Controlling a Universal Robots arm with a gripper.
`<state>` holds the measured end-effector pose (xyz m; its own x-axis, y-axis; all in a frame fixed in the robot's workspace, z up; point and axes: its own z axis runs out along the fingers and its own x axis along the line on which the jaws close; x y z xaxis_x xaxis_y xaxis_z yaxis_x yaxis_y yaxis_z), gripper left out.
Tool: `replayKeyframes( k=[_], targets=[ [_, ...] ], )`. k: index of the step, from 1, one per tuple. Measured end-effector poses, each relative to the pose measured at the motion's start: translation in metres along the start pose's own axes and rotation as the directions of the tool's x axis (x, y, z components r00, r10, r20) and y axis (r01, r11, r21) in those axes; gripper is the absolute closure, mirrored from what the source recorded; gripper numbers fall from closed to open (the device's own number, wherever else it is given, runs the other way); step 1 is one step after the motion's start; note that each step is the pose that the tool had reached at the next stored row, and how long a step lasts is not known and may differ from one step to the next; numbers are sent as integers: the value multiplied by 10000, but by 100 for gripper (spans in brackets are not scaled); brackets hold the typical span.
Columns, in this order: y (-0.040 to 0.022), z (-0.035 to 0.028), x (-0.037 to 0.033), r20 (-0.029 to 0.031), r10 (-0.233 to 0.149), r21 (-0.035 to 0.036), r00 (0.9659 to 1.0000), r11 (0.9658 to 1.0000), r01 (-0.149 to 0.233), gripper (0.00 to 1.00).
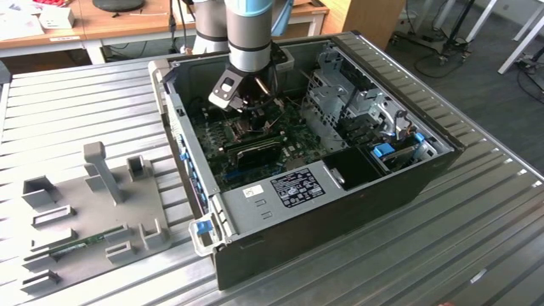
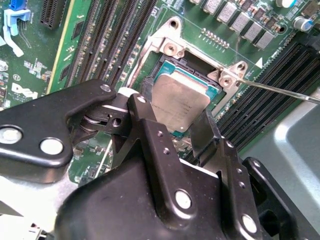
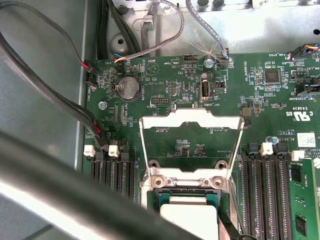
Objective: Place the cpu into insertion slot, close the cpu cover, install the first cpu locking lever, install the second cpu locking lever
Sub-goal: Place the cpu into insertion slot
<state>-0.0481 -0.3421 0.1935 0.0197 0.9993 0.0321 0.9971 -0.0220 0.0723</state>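
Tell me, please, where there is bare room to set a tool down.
The ribbed table is bare on the exterior view's right of the case. On that view's left lies the grey plate; around the gripper and chip inside it is crowded.

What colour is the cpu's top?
Dull silver-grey; the cpu shows best in the second wrist view.
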Motion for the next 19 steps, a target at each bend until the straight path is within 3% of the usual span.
replayKeyframes(
  k=[19],
  targets=[
    [2,4,0,6,73,-2,10000,10000,-73,45]
  ],
)
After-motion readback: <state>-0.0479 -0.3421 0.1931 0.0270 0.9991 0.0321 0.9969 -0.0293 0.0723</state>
